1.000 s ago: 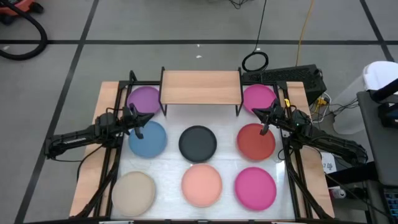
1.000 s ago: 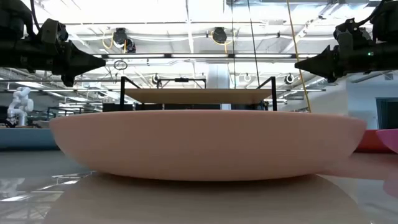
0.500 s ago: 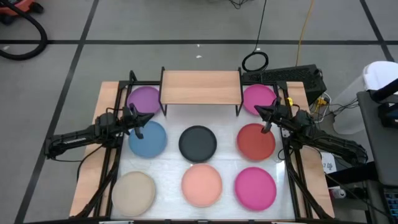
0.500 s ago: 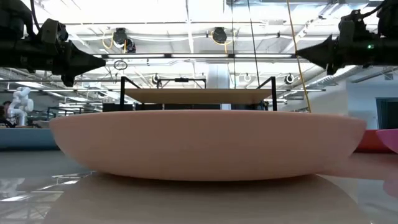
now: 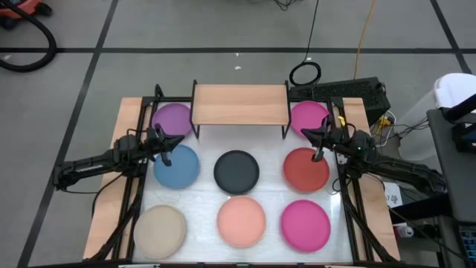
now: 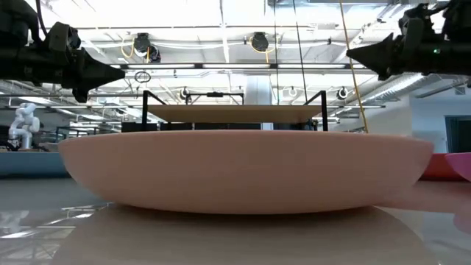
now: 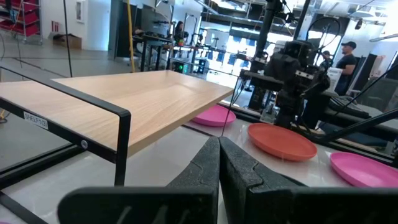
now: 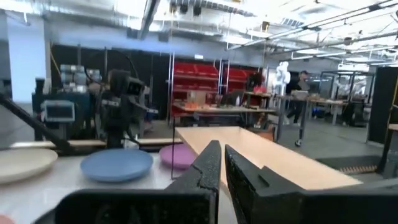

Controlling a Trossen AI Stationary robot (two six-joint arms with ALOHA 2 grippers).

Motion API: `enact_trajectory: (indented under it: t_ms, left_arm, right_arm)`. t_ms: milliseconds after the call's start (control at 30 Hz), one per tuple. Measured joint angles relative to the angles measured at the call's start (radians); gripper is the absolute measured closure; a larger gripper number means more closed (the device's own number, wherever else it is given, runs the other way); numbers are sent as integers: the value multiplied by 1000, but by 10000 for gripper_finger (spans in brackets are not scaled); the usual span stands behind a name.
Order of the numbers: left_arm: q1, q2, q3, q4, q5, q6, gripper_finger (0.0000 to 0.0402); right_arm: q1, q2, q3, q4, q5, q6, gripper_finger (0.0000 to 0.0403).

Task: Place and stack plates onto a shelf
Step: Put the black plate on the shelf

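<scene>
Eight plates lie flat on the white table: purple, magenta, blue, black, red, beige, salmon and a second magenta. The light-wood shelf stands on black legs at the far edge, with nothing on it. My left gripper hovers shut between the purple and blue plates. My right gripper hovers shut between the far magenta and red plates. In the low view the salmon plate fills the foreground, and both grippers hang well above the table.
Black frame rails run along both side edges of the table. Cables and a black box sit beyond the far right corner. A strip of bare white surface lies between the shelf and the middle row of plates.
My right gripper has risen a little above the red plate, staying shut and level. No plate has moved.
</scene>
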Motion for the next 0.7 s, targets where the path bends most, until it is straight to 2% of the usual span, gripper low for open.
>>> enact_trajectory:
  t_ms: [333,700]
  left_arm:
    - [0,0,0,0,0,0,398]
    - [0,0,0,0,0,0,398]
  right_arm:
    - [52,265,120,5,-71,2,384]
    - [246,604,273,11,-91,-113,303]
